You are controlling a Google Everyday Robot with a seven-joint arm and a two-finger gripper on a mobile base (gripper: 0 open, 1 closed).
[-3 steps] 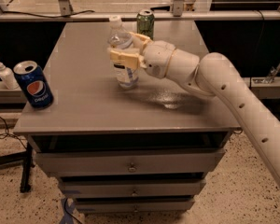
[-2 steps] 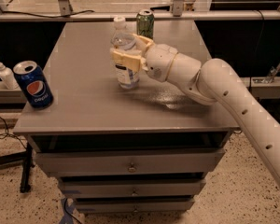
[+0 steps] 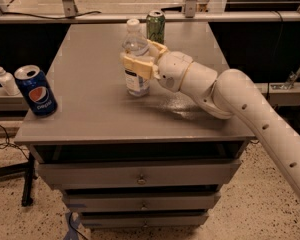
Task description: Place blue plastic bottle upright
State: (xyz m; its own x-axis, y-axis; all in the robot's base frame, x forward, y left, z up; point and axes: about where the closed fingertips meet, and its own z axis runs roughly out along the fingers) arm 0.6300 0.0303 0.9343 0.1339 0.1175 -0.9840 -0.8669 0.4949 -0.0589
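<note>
One cream two-finger gripper opening around waist of clear blue-labelled plastic bottle with white cap. Bottle upright, base at grey worktop, centre-rear. Risk: gripper dragging sideways on release could topple tall, light bottle, perhaps into green drinks can just behind. Blue can at left front edge carries Pepsi logo; bottle label and green can unreadable.

**Single Camera, Front of Desk**

Fig. 1. My one view looks from in front of the desk, raised and tilted down across its top, near enough that the top and drawers fill the frame. The arm enters from lower right. Its pincer is releasing the blue plastic bottle mid-desk.
</note>
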